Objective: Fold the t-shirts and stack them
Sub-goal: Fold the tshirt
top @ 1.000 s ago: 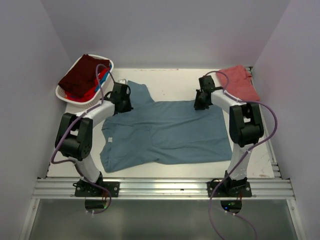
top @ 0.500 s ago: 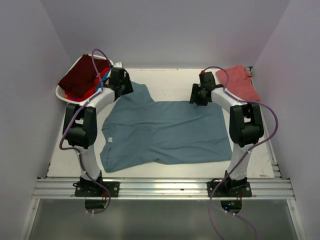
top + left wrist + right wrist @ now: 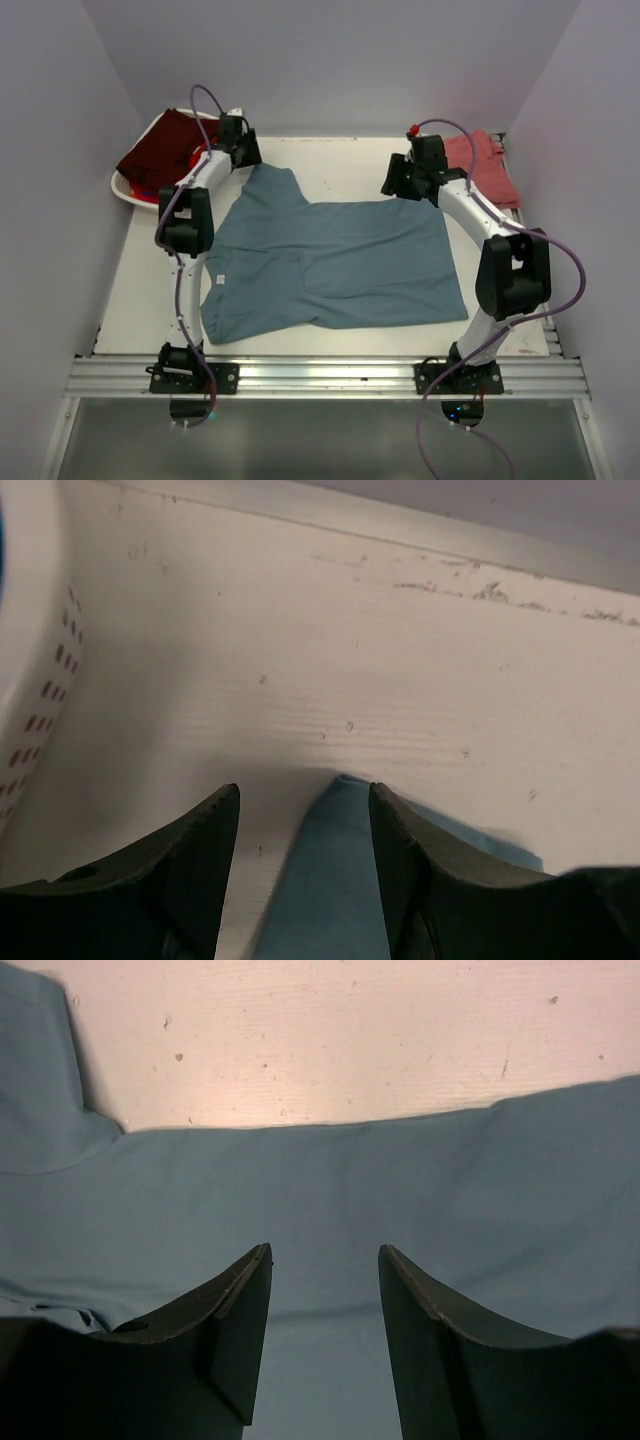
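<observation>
Wrist views show your left claw (image 3: 303,788) and right claw (image 3: 325,1248) spread, empty; teal shirt (image 3: 330,260) lies flat for folding.

The top camera looks down from above the near edge over the whole worktop (image 3: 340,170). The left wrist view sits close at the far left corner by the basket (image 3: 30,630). The right wrist view sits close over the blue shirt (image 3: 330,1190), which all three share.
</observation>
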Tool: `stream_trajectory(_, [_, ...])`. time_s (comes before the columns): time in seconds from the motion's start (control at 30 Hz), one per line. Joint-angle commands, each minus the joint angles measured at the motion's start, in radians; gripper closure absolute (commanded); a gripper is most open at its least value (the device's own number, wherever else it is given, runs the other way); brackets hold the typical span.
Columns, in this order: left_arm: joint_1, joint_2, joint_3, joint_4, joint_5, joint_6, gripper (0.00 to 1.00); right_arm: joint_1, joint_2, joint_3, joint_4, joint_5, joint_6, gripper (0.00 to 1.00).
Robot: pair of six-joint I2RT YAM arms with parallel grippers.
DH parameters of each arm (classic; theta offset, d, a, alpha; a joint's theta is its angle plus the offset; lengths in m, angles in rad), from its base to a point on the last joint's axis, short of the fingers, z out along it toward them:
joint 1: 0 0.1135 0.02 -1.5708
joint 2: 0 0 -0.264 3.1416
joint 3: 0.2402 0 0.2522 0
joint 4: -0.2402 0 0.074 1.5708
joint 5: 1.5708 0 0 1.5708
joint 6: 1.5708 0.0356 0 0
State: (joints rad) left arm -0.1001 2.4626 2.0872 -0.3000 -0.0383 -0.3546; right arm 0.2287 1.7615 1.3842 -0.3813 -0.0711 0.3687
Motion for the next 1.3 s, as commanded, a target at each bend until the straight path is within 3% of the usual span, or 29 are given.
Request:
stream_trajectory(0.0, [0.007, 0.007, 0.048, -0.027, 0.067, 0.051, 0.41, 0.001, -0.068, -0.025, 0.022, -0.012, -0.02, 0.5])
stream_trajectory(0.47, [0.019, 0.041, -0.032, 0.007, 0.123, 0.086, 0.44, 0.001, -0.069, -0.062, 0.019, -0.006, -0.014, 0.55])
stream_trajectory(0.57, [0.025, 0.058, -0.039, 0.025, 0.153, 0.077, 0.46, 0.001, -0.063, -0.06, 0.019, -0.004, -0.014, 0.64])
stream_trajectory(0.7, [0.033, 0.058, -0.052, 0.07, 0.227, 0.075, 0.62, 0.001, -0.047, -0.059, 0.018, 0.004, -0.016, 0.92])
stream_trajectory(0.73, [0.033, 0.055, -0.053, 0.078, 0.232, 0.075, 0.7, 0.003, -0.04, -0.054, 0.016, 0.014, -0.016, 0.96])
stream_trajectory(0.77, [0.033, 0.047, -0.059, 0.082, 0.245, 0.075, 0.88, 0.003, -0.031, -0.053, 0.009, 0.017, -0.017, 1.0])
stream_trajectory(0.83, [0.033, 0.029, -0.082, 0.122, 0.262, 0.075, 0.99, 0.003, -0.023, -0.048, 0.007, 0.019, -0.019, 1.0])
stream_trajectory(1.27, [0.036, -0.201, -0.185, 0.226, 0.259, 0.06, 1.0, 0.001, 0.05, -0.034, 0.027, 0.089, -0.013, 1.0])
